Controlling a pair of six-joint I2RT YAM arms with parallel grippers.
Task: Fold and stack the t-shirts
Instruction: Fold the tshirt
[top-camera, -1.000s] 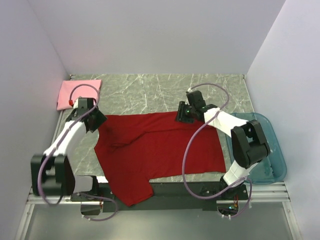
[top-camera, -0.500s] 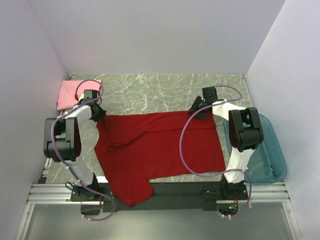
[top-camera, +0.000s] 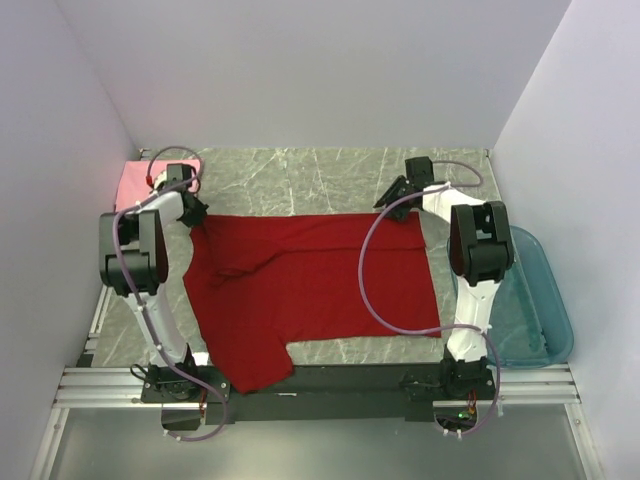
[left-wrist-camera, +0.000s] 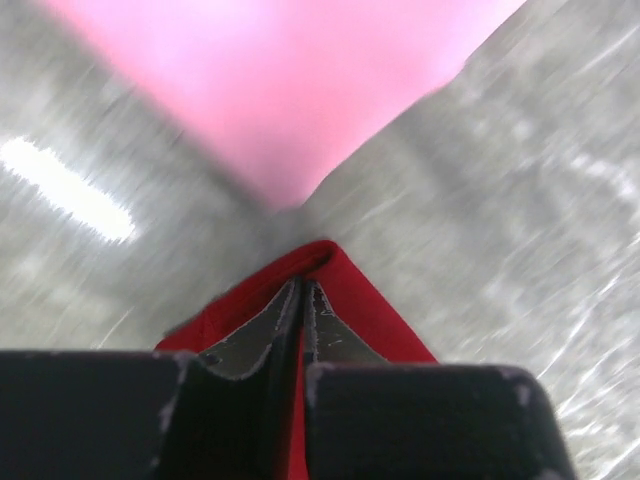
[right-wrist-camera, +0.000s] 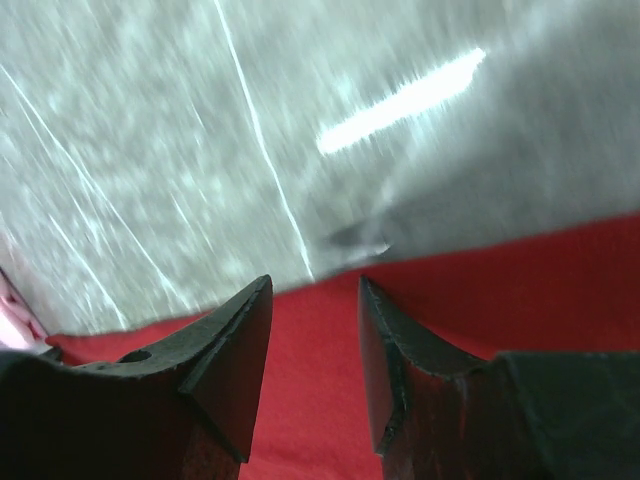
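- The step in hand, as I judge it, is straightening the red t-shirt (top-camera: 310, 290) after the first fold; it lies with its far side folded in over the middle of the desk (top-camera: 300, 180), its far edge stretched between the two grippers, one sleeve reaching over the near edge
- The left gripper (left-wrist-camera: 303, 288) is pressed together on the far-left corner of the red cloth and pinches it; the right gripper (right-wrist-camera: 313, 290) is spread over the far-right corner of the shirt, with cloth showing between its fingers and nothing held
- The pink t-shirt (top-camera: 128, 185) lies in the far-left corner of the desk, just beside the left gripper; it looks folded already
- The next move probably calls for the left fingers to let go of their corner, so that both grippers can leave the far edge and move toward the near edge
- For room: the far strip of the desk is bare marble; the teal bin (top-camera: 545, 300) stands at the right edge; the walls (top-camera: 300, 80) close the far, left and right sides
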